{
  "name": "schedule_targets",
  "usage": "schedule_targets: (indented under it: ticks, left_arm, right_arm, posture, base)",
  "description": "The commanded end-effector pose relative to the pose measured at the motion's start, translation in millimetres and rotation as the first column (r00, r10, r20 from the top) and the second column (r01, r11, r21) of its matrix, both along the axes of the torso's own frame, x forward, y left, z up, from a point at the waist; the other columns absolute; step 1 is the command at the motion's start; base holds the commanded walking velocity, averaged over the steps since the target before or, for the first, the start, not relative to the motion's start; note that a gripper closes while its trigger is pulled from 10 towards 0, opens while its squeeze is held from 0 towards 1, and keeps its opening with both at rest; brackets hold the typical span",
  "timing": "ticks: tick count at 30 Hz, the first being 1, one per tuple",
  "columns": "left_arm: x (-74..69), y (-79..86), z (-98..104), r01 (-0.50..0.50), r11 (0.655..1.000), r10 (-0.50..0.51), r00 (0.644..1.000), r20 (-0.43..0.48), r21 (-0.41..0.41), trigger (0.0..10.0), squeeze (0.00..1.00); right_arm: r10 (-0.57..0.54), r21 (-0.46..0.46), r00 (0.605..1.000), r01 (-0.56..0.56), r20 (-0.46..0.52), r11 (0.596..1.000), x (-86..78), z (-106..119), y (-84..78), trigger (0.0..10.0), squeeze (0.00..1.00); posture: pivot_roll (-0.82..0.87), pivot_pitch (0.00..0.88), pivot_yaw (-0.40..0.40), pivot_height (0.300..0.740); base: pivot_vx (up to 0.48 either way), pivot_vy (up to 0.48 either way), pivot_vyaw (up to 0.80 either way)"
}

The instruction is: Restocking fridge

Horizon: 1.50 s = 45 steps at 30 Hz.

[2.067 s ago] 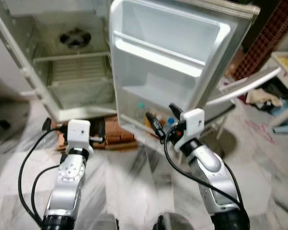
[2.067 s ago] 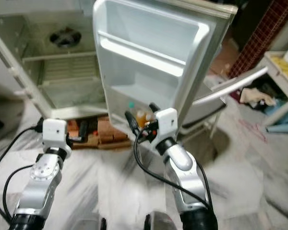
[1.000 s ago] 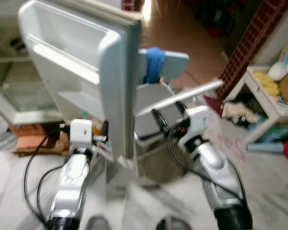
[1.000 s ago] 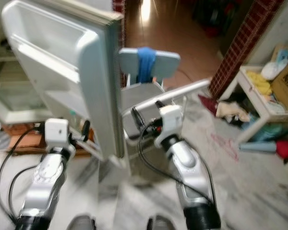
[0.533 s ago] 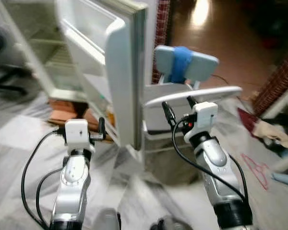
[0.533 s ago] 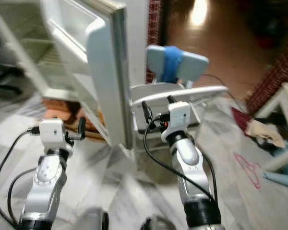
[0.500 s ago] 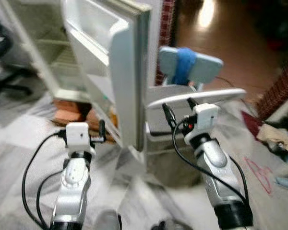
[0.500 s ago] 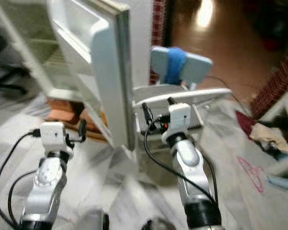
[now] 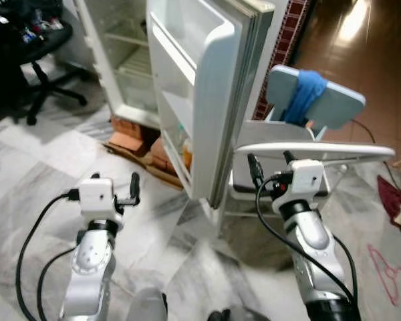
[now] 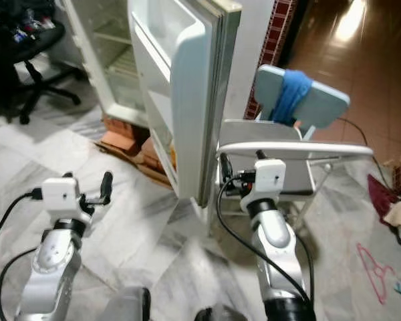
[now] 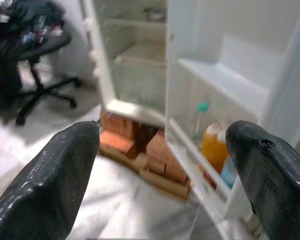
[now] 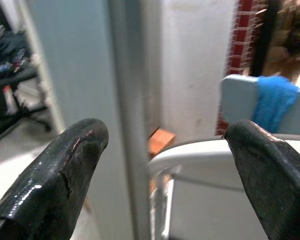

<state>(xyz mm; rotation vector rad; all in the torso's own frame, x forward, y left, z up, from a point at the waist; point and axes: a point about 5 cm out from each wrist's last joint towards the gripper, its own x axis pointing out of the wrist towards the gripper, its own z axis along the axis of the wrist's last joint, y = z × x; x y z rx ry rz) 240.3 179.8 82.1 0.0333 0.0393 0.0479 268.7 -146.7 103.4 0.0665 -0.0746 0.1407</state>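
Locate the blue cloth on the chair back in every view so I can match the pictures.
Left eye view: blue cloth, upper right, draped over the chair back.
Right eye view: upper right.
Left wrist view: absent.
Right wrist view: right edge.
Shared landmark: open fridge door.

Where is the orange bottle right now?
In the left wrist view, the orange bottle stands in the bottom rack of the open fridge door, beside a green-capped bottle, above the bricks under the fridge.

Bright even indoor light, glare patch on the brown floor (image 9: pixel 356 20) at 1 o'clock, soft shadows under the chair (image 9: pixel 281 180), mild motion blur at lower edges, wrist views soft behind black fingers (image 11: pixel 50 185) in focus.
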Motion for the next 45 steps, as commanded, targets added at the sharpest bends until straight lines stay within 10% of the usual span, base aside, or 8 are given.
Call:
schedule_targets:
  ticks: [1, 28, 42, 45]
  left_arm:
    - [1.9, -6.8, 4, 0.029, 0.999, -0.029, 0.999, 0.018, -0.014, 10.0, 0.00]
    - [5.7, -10.2, 7, 0.030, 0.999, -0.030, 0.999, 0.016, -0.034, 10.0, 0.00]
    - [-38.5, 51.1, -24, -0.257, 0.966, 0.260, 0.952, -0.160, 0.040, 10.0, 0.00]
    - [-53.9, 59.3, -37, -0.302, 0.953, 0.302, 0.926, -0.226, 0.038, 10.0, 0.00]
  right_arm:
    - [-0.046, -0.024, 0.999, 0.046, 0.012, 0.999, -0.3, 3, -9.3, 10.0, 0.00]
    - [-0.031, -0.042, 0.999, 0.033, 0.035, 0.999, 18.2, 17, -1.2, 10.0, 0.00]
    - [0.214, 0.105, 0.970, -0.226, 0.111, 0.969, 56.4, 59, 69.1, 10.0, 0.00]
    - [0.358, 0.161, 0.920, -0.382, 0.161, 0.910, 51.4, 78, 91.1, 10.0, 0.00]
  posture:
    - [0.05, 0.066, -0.031, 0.740]
    - [0.04, 0.083, -0.024, 0.740]
    - [0.12, 0.083, -0.049, 0.740]
    - [0.13, 0.082, -0.053, 0.740]
  base:
    - [0.368, 0.000, 0.00]
    - [0.217, 0.000, 0.00]
    - [0.000, 0.000, 0.00]
    - [0.000, 0.000, 0.00]
